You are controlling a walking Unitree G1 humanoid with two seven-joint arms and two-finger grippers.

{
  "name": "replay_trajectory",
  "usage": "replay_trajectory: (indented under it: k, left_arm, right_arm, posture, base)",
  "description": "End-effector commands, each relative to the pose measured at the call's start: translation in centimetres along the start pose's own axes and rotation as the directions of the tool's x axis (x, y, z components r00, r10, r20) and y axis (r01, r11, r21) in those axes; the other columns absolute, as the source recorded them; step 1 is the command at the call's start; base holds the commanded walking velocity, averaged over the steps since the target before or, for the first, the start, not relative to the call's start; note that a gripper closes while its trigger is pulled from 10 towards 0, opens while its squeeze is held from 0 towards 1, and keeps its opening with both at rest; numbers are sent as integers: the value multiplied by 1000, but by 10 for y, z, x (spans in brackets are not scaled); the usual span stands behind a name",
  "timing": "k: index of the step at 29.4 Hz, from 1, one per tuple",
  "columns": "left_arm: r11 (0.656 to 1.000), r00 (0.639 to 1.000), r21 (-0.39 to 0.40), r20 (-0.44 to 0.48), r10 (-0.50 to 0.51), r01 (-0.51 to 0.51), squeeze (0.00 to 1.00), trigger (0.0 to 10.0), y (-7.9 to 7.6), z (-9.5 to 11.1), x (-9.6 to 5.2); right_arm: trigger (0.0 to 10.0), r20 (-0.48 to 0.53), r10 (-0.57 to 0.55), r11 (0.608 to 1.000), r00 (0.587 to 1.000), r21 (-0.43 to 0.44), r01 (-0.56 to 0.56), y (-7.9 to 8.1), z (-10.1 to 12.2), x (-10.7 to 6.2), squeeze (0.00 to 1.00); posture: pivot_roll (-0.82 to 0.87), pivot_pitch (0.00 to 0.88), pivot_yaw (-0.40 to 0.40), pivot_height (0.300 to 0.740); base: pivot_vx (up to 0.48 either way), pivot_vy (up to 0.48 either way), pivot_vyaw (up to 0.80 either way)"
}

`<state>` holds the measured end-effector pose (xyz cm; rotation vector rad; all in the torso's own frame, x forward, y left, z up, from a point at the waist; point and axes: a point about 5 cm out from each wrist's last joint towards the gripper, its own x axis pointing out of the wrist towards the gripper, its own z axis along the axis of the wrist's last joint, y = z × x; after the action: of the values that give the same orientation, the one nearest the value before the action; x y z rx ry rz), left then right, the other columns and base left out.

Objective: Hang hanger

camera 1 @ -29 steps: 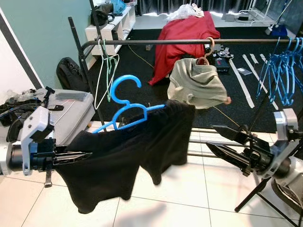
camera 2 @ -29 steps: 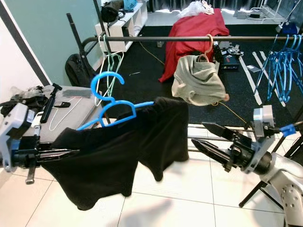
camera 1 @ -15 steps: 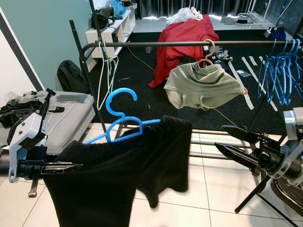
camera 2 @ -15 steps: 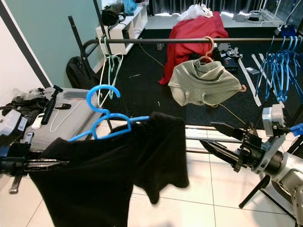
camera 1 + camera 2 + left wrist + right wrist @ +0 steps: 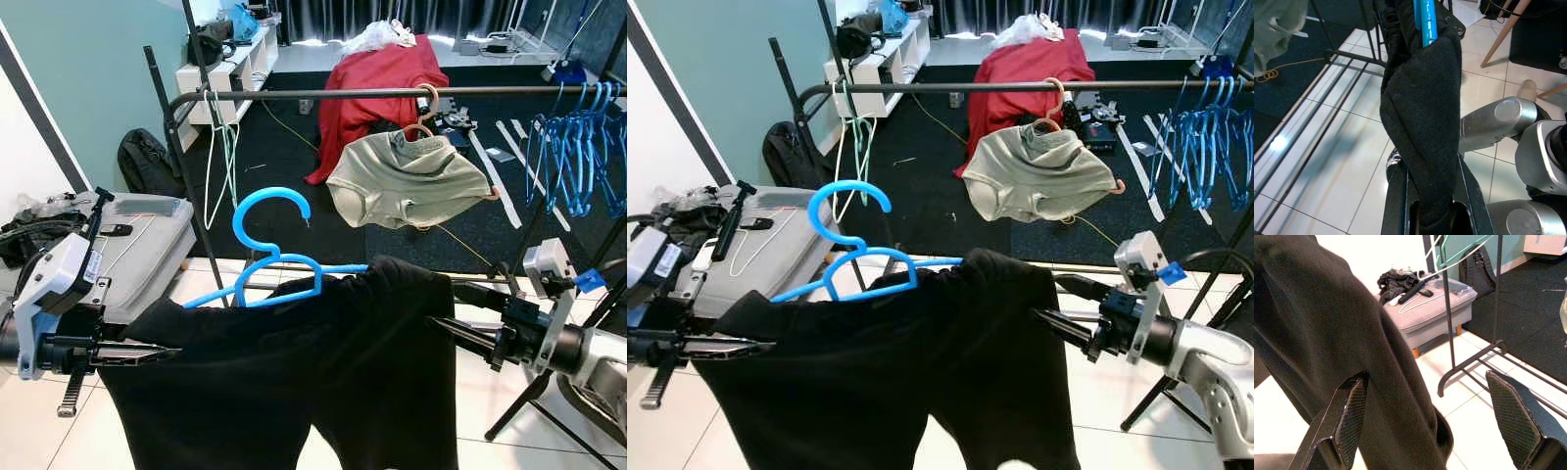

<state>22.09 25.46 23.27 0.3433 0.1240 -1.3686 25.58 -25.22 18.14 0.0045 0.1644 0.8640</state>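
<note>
While the left gripper (image 5: 147, 353) reaches level toward the right, clamped on one end of the black garment (image 5: 294, 382) draped over the blue hanger (image 5: 269, 274), the right gripper (image 5: 1430, 396) points leftward, fingers spread wide around the cloth's edge, below the clothes rail (image 5: 392, 93).

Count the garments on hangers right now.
2: black garment on the blue hanger, held at the left gripper; beige garment hanging on the rail. Others may be hidden.
</note>
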Motion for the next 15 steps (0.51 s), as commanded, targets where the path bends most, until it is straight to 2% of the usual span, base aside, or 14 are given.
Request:
replay_trajectory:
  k: [1, 2, 4, 5, 15]
  left_arm:
    - [999, 1000, 42, 0, -2, 2, 0, 10000, 0, 12, -6]
    - [999, 1000, 46, 2, -4, 4, 0, 10000, 0, 13, -6]
    - [999, 1000, 46, 2, -4, 4, 0, 10000, 0, 13, -6]
    - [999, 1000, 50, 12, -8, 8, 0, 10000, 0, 15, -5]
    - [998, 999, 63, 45, -5, 2, 0, 10000, 3, 18, -3]
  right_arm:
    - [7490, 2, 6, 1000, 1000, 0, -6, 1, -2, 4, 0]
    - [5961, 7, -1, 1000, 1000, 1, 1, 0, -2, 4, 0]
    - [5961, 7, -1, 1000, 1000, 1, 1, 0, -2, 4, 0]
    - [0, 14, -6, 1000, 1000, 4, 6, -1, -1, 5, 0]
    - [0, 42, -19, 1000, 999, 5, 19, -2, 0, 5, 0]
  posture:
    - [-133, 0, 62, 731]
    - [-130, 0, 59, 731]
    - [-130, 0, 59, 731]
    - [-130, 0, 59, 731]
    - [-134, 0, 63, 731]
  base:
    - [0, 0, 0]
    - [0, 0, 0]
    - [0, 0, 0]
    - [0, 0, 0]
    - [0, 0, 0]
